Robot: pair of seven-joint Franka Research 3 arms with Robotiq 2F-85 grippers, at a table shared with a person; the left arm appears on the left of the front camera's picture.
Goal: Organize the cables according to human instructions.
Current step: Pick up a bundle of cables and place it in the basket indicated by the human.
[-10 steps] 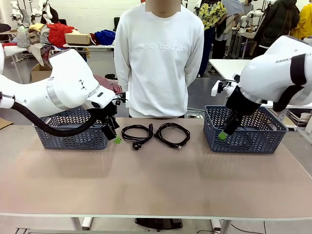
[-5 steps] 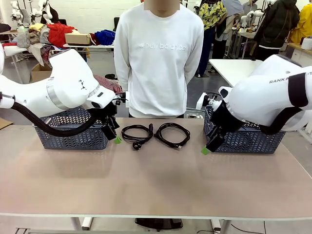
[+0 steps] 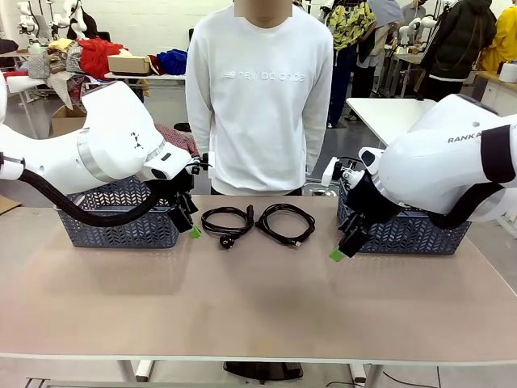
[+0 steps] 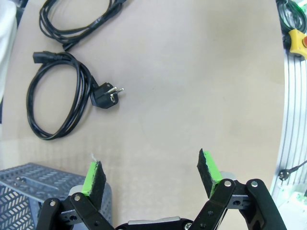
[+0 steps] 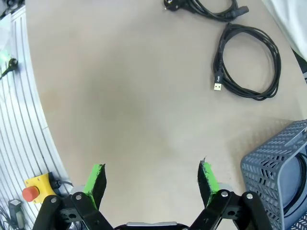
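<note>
Left gripper [image 4: 149,167]: spread wide, empty, 9 o'clock of power cord [image 3: 226,220].
Right gripper [image 5: 151,168]: spread wide, empty, 4 o'clock of USB cable [image 3: 284,223].

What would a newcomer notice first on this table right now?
Two coiled black cables lie side by side at the table's far middle, in front of the person: the round-plug cable and the flat-connector cable. The left gripper and right gripper hang open low over the table, beside the left basket and right basket.
</note>
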